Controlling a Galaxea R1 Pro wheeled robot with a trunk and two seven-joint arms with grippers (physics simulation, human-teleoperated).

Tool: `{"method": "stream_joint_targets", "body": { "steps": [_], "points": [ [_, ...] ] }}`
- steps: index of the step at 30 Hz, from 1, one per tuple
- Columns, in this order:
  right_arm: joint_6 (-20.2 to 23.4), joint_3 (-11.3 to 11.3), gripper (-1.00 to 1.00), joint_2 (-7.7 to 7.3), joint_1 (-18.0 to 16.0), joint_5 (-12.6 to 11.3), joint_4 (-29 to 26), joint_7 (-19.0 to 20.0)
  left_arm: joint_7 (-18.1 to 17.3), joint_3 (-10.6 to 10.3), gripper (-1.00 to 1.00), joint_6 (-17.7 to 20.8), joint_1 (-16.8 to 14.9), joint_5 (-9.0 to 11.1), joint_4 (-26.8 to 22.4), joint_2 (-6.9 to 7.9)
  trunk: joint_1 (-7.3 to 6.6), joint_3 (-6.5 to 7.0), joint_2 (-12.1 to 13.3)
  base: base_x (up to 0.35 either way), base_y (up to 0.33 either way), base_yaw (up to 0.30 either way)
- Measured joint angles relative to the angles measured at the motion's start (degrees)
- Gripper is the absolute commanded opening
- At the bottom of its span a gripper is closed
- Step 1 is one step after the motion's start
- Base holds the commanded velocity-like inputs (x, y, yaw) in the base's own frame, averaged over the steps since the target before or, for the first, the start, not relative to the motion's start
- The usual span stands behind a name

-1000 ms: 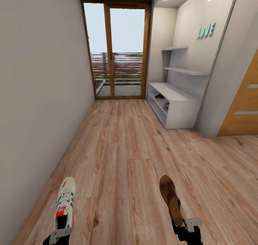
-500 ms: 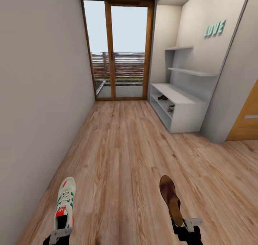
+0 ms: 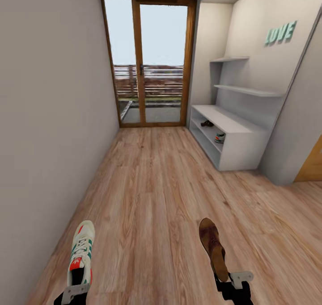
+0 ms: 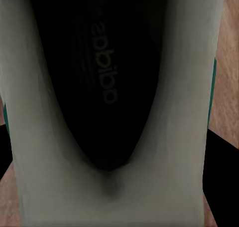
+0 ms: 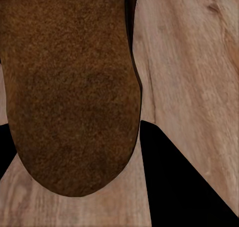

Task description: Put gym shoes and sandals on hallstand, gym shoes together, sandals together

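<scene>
I am carrying a white lace-up sneaker with green side stripes and a red-orange tongue patch (image 3: 81, 253) in my left gripper (image 3: 73, 291), whose fingers are clamped on the heel rim; the left wrist view is looking straight down into its dark insole (image 4: 104, 82). My right gripper (image 3: 232, 282) is pinching the heel end of a brown leather sandal with a tan footbed (image 3: 212, 247), closed on it, toe pointing away from me. Both shoes are hanging above the light-brown wood-plank corridor floor (image 3: 152, 198), not resting on it.

The white hallstand with a low bench top over two open shelves (image 3: 232, 137) is standing ahead on the right, under the white wall shelves (image 3: 248, 89) and well apart from me. Two small items are sitting in its shelves: one brownish (image 3: 207, 123), one pale with a green-and-red trace (image 3: 219, 137); probably the matching sandal and sneaker, though they are too small for me to be sure.

I am judging both shoes light. The sneaker's padded collar will be giving under the fingers, but the heel grip is holding the toe steady. The sandal's sole looks stiffer but thin and smooth, so it may be pivoting in the pinch.
</scene>
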Motion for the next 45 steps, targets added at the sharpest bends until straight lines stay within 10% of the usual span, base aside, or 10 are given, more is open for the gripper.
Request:
{"method": "stream_joint_targets", "body": {
  "steps": [45],
  "points": [
    [-0.01,0.01,-1.00,0.00,0.00,0.00,0.00,-0.01,-0.04,0.00,-1.00,0.00,0.02,-0.01,0.08,0.05,0.00,0.00,0.00,0.337,0.028,0.000]
  ]
}}
